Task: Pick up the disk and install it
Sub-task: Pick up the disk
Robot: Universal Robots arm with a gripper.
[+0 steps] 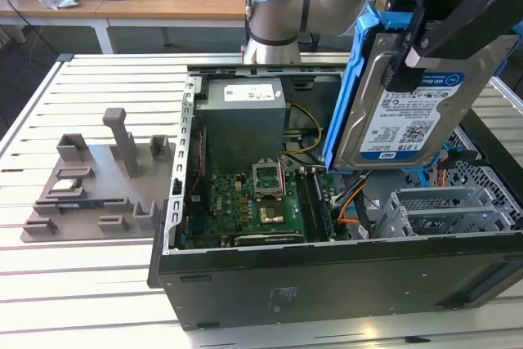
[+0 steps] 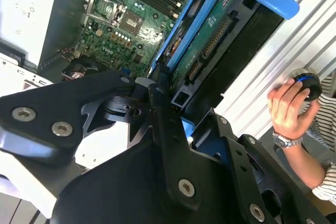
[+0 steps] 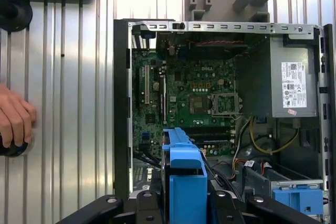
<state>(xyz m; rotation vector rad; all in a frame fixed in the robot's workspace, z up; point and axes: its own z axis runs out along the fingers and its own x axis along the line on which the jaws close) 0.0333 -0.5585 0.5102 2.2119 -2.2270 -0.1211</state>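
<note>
The gripper (image 1: 411, 59) is closed tight on the disk (image 1: 409, 112), its black fingers (image 1: 407, 61) pinching one end between the blue rails. The disk hangs in the air, tilted and label-side out, above the open computer case (image 1: 327, 271) – over the grey drive cage (image 1: 441, 210) at the exterior view's right, touching nothing below. In the second wrist view a person's hand (image 2: 289, 108) rests on a black knob (image 2: 307, 85) on the slatted table (image 2: 278, 51) beside the case.
</note>
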